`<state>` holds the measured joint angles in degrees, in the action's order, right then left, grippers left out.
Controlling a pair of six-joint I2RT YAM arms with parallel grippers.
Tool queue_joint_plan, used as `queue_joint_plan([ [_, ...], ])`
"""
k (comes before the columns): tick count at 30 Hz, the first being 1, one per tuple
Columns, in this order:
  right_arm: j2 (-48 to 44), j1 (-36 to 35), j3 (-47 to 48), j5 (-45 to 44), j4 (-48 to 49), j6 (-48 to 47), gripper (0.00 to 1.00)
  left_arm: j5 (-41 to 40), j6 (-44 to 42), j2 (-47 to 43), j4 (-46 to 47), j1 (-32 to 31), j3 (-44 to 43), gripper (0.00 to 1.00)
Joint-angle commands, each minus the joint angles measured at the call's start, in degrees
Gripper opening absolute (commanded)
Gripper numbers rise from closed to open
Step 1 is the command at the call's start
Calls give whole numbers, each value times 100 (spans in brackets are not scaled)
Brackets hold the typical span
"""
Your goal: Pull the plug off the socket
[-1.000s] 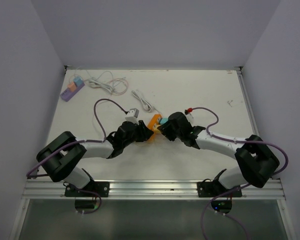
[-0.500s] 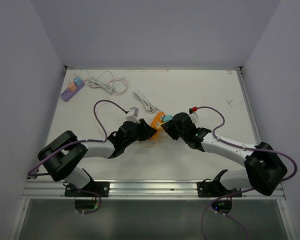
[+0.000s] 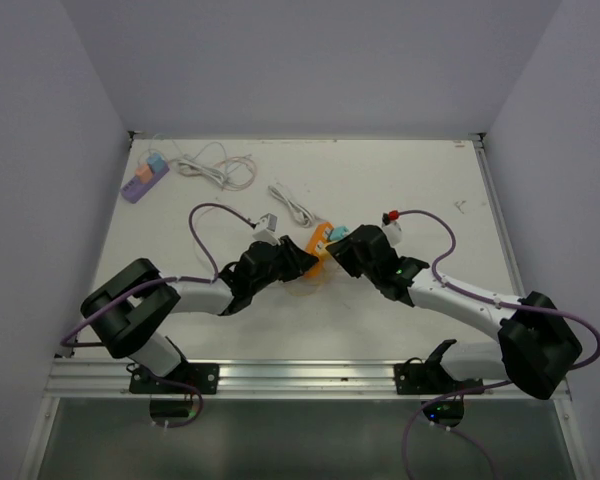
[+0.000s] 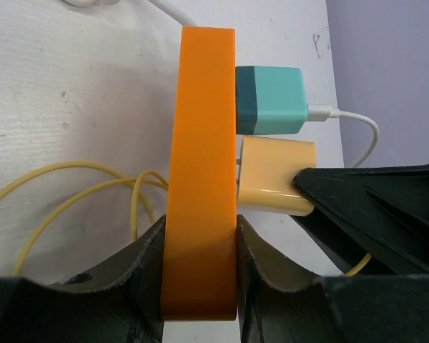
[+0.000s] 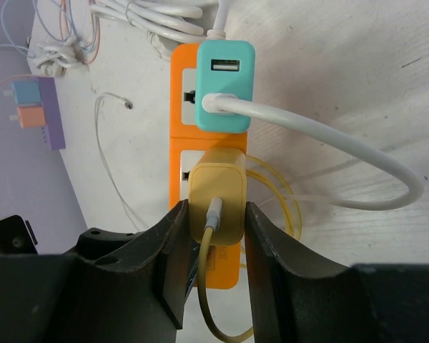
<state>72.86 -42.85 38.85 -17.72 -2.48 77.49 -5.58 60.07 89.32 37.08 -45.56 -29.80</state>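
An orange power strip [image 3: 318, 243] is held up over the table's middle. My left gripper [image 4: 200, 246] is shut on the power strip [image 4: 201, 179] across its thickness. A yellow plug [image 5: 216, 194] with a yellow cable sits in the strip [image 5: 183, 143]; its prongs show in a small gap in the left wrist view [image 4: 275, 187]. My right gripper [image 5: 216, 214] is shut on the yellow plug. A teal plug [image 5: 227, 84] with a white cable sits in the socket beside it and also shows in the left wrist view [image 4: 272, 100].
A purple power strip [image 3: 144, 180] with small plugs lies at the far left corner beside a bundle of white cable [image 3: 212, 168]. Another white cable coil [image 3: 290, 205] lies just behind the orange strip. Yellow cable loops [image 4: 71, 193] lie on the table.
Both grippers and the orange strip have shifted a little to the right and away. The right arm has stretched out further from its base.
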Motion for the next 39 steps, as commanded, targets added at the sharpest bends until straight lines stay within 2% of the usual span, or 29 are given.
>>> queue_joint_plan([
  [1,-492,-66,96,-13,758,-41,0,-918,223,349,-623,153,-26,0],
  [8,-650,-66,246,-92,538,-375,0,-945,356,543,-825,179,-52,0],
  [13,-773,-66,552,13,-15,-629,0,-918,198,464,-650,188,-52,0],
  [17,-747,-66,904,346,-638,-1234,0,-848,-39,367,-605,188,-148,0],
  [25,-887,-66,1283,1024,-2501,-2642,0,-936,-839,7,-579,197,-482,0],
  [32,-818,-66,1178,1314,-3608,-3521,0,-594,-884,77,-316,311,-535,0],
  [39,-282,-66,1107,1367,-3874,-3759,20,-145,-629,191,27,399,-360,0],
])
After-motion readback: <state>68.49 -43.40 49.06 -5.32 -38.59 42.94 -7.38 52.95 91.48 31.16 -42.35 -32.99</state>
